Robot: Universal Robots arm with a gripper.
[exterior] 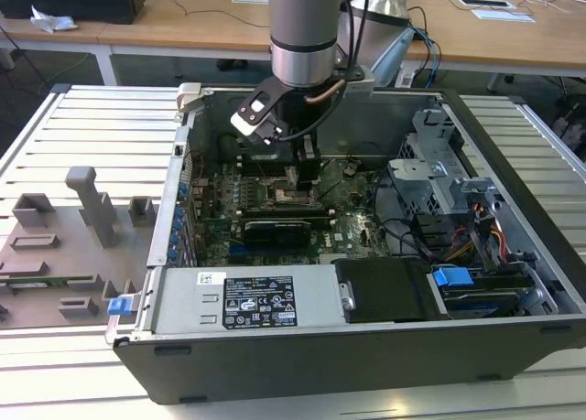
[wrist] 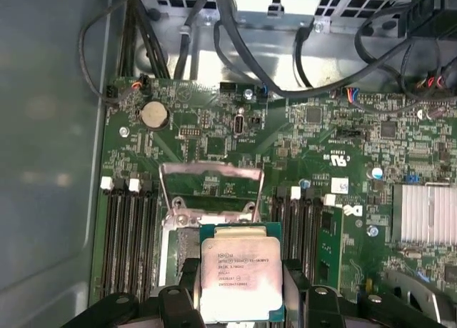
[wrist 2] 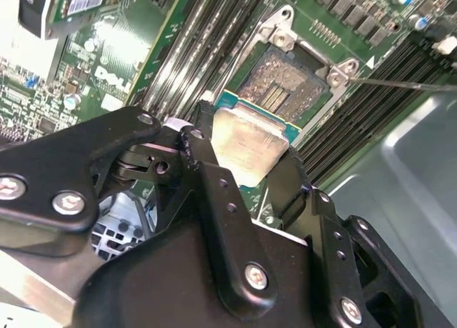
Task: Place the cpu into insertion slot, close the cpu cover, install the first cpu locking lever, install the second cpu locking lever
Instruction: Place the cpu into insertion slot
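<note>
Silver cpu (wrist: pixel 240 279) held in tool (wrist: pixel 240 294)

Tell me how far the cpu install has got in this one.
Nothing is finished yet. The pincer grips the cpu near the insertion slot, whose contacts lie bare. The cpu cover stands raised and a lever rod lies free, so seating, closing and both levers remain.

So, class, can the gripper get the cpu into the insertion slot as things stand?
Probably yes: the gripper holds the cpu close by the bare insertion slot, the cpu cover stands raised, and nothing lies between.
</note>
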